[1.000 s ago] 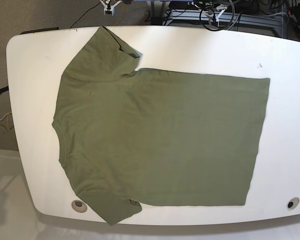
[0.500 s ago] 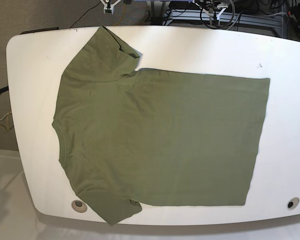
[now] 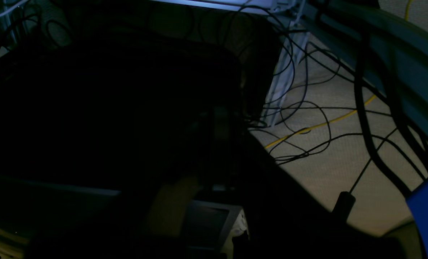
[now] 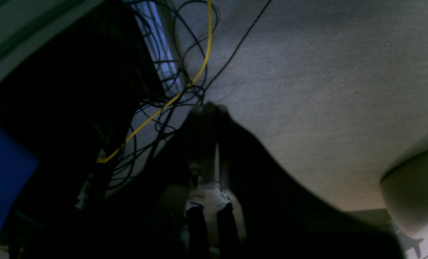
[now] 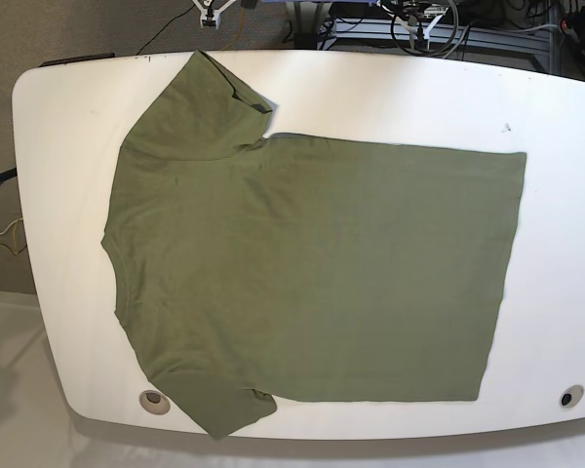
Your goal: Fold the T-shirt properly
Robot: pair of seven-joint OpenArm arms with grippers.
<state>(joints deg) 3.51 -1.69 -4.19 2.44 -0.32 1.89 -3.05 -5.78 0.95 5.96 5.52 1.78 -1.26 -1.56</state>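
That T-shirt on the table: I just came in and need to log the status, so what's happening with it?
Nothing is handling it at this moment. The T-shirt lies spread flat and unfolded on the white table, neck toward the base view's left, hem toward its right, both sleeves out. Neither arm is over the table; both wrist cameras look at floor and cables away from the shirt. The right claw is shut and holds nothing; the left claw is too dark to make out. No fold has been made yet.

The T-shirt (image 5: 312,263) lies spread flat and unfolded on my white bench (image 5: 68,127), olive green and plain. Its neck points to the base view's left, its hem to the right, one sleeve toward the far edge, the other overhanging the near edge.
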